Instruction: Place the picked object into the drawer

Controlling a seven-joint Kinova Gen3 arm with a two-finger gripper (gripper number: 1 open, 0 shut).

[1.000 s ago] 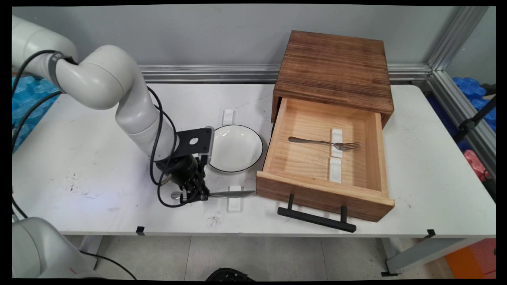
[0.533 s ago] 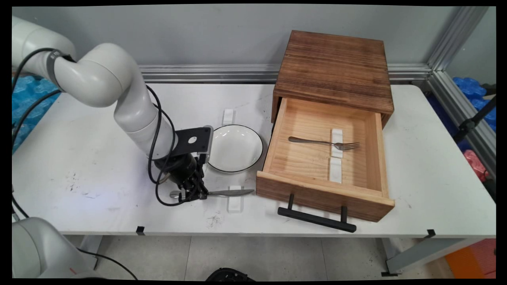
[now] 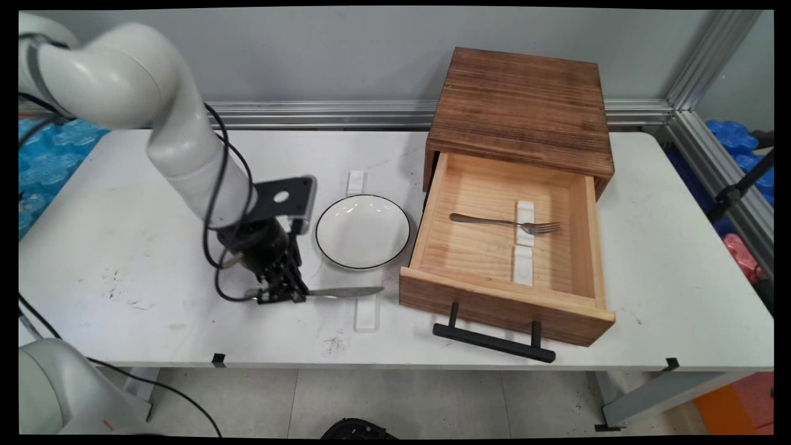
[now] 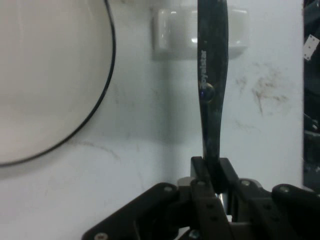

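The black two-finger tool is clenched on the handle of a flat silver table knife, whose long axis runs across the white worktop with the blade pointing away from the tool toward the open light-wood drawer. In the hand view the blade reaches over one white rectangular block (how high it hangs above the block I cannot tell). The round white plate with a dark rim lies just beside the knife, toward the wall. Counted: one knife, one plate, one steel fork in the drawer, one dark wooden cabinet, four white blocks.
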